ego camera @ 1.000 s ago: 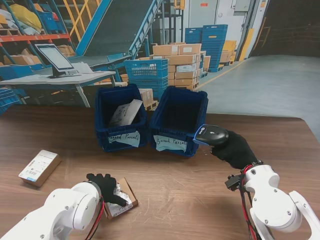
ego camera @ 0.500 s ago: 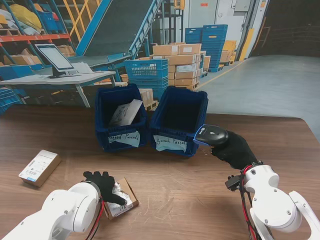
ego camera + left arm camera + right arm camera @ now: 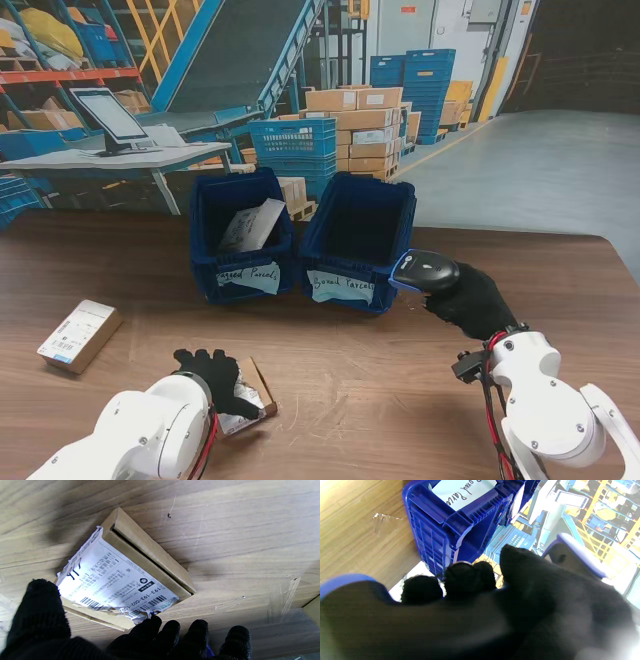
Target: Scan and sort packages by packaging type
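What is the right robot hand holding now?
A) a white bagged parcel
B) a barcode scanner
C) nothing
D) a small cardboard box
B: in the stand view the right robot hand is closed around a dark barcode scanner, held just right of the blue bins.

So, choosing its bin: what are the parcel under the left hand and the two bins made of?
Parcel: apparently brown matte cardboard, showing folded board edges, with a torn paper label. Bins: likely glossy blue moulded plastic, judging by ribbed walls.
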You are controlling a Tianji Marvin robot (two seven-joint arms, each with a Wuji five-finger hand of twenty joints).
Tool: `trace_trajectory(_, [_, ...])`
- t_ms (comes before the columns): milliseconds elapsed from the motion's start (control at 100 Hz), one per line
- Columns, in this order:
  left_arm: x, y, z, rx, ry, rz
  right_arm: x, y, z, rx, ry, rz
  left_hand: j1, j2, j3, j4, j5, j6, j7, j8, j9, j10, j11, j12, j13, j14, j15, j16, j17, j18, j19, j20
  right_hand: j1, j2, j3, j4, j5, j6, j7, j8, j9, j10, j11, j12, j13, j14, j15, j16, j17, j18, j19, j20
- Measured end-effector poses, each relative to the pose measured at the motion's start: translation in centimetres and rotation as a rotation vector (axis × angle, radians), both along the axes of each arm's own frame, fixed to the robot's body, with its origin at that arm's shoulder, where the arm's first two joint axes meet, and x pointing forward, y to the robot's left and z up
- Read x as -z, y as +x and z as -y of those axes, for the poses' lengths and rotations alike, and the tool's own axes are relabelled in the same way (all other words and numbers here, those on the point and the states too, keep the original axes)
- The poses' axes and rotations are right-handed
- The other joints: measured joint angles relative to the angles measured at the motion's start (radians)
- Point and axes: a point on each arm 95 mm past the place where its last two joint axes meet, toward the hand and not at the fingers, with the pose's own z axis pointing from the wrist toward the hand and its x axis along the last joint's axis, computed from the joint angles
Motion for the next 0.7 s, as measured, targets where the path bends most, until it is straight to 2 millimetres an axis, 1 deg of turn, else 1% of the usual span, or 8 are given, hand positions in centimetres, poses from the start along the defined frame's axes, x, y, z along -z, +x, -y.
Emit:
trace_trajectory(100, [0.4,0.3,0.1,0.004,0.023,0.001,0.0,0.0,0.0,0.001,0.001,0.0,0.0,0.0,0.0,0.0,-0.013,0.008,-0.012,0.01,0.0,0.001,0.0,0.0,0.0,0.001,0.0,0.0,0.0,0.001,0.0,-0.009,0.0,0.0,0.0,0.0,0.0,0.0,0.0,0.0,0.0,0.0,0.0,0.0,0.0,0.0,0.0,0.0,0.0,0.0,0.0,0.0])
trace_trajectory(130, [0.5,0.4,0.1,0.006,0.031,-0.001,0.0,0.0,0.0,0.002,0.002,0.0,-0.004,0.0,-0.011,0.0,-0.024,0.016,-0.012,0.012,0.0,0.009,0.0,0.0,0.0,0.001,0.0,0.0,0.0,0.001,0.0,-0.01,0.0,0.0,0.0,0.0,0.0,0.0,0.0,0.0,0.0,0.0,0.0,0.0,0.0,0.0,0.0,0.0,0.0,0.0,0.0,0.0])
trace_trajectory(150, [0.6,0.5,0.1,0.007,0.034,-0.002,0.0,0.0,0.0,0.002,0.002,0.0,-0.004,0.0,-0.011,-0.01,-0.025,0.017,-0.014,0.013,0.0,0.01,0.0,0.0,0.0,0.001,0.0,0.0,0.0,0.001,0.0,-0.01,0.0,0.0,0.0,0.0,0.0,0.0,0.0,0.0,0.0,0.0,0.0,0.0,0.0,0.0,0.0,0.0,0.0,0.0,0.0,0.0])
trace_trajectory(210, [0.8,0.8,0.0,0.006,0.036,-0.006,0.0,0.0,0.1,0.002,0.004,0.0,-0.001,0.0,-0.001,-0.011,-0.025,0.015,-0.011,0.013,0.0,0.011,0.0,0.0,0.0,0.001,0.0,0.0,0.0,0.001,-0.001,-0.01,0.0,0.0,0.0,0.0,0.0,0.0,0.0,0.0,0.0,0.0,0.0,0.0,0.0,0.0,0.0,0.0,0.0,0.0,0.0,0.0])
trace_trajectory(290, [1.2,1.1,0.0,-0.001,0.038,-0.011,0.0,0.0,0.1,0.002,0.006,-0.001,-0.017,-0.002,-0.043,-0.017,-0.025,0.015,-0.011,0.013,-0.004,0.011,0.0,0.0,0.0,0.001,0.0,0.0,0.0,0.001,-0.001,-0.01,0.0,0.0,0.0,0.0,0.0,0.0,0.0,0.0,0.0,0.0,0.0,0.0,0.0,0.0,0.0,0.0,-0.007,0.001,0.0,0.0])
trace_trajectory(520, [1.2,2.2,0.0,-0.011,0.045,-0.019,0.0,0.0,0.1,0.002,0.012,-0.003,-0.017,-0.013,-0.053,-0.018,-0.025,0.015,-0.01,0.012,-0.011,0.013,0.0,0.0,0.0,0.001,0.0,0.0,0.0,0.001,-0.001,-0.011,0.0,0.0,0.0,0.0,0.0,0.0,0.0,0.001,0.0,0.0,0.0,0.0,0.0,0.0,0.0,0.0,-0.008,0.002,0.0,0.0])
trace_trajectory(570, [1.1,2.3,0.0,-0.015,0.041,-0.026,0.0,0.0,0.1,0.002,0.012,-0.004,-0.017,-0.013,-0.053,-0.018,-0.025,0.018,-0.01,0.011,-0.011,0.014,0.0,-0.001,0.0,0.011,0.0,0.0,0.0,0.002,-0.001,-0.011,0.0,0.0,0.0,0.0,0.0,0.0,0.0,0.001,0.0,0.0,0.0,0.0,0.0,0.0,0.0,0.0,-0.008,0.002,0.0,0.0])
trace_trajectory(700, [1.1,2.4,0.1,-0.01,0.044,-0.033,0.1,0.0,0.2,0.002,0.014,-0.007,-0.017,-0.013,-0.052,-0.018,-0.025,0.028,-0.01,0.011,-0.011,0.023,-0.001,-0.01,0.0,0.012,0.0,0.0,0.0,0.006,-0.001,-0.021,0.0,0.0,0.0,0.0,0.0,0.0,0.0,0.001,0.0,0.0,0.0,0.0,0.0,0.0,0.0,0.0,-0.008,0.002,0.0,0.0])
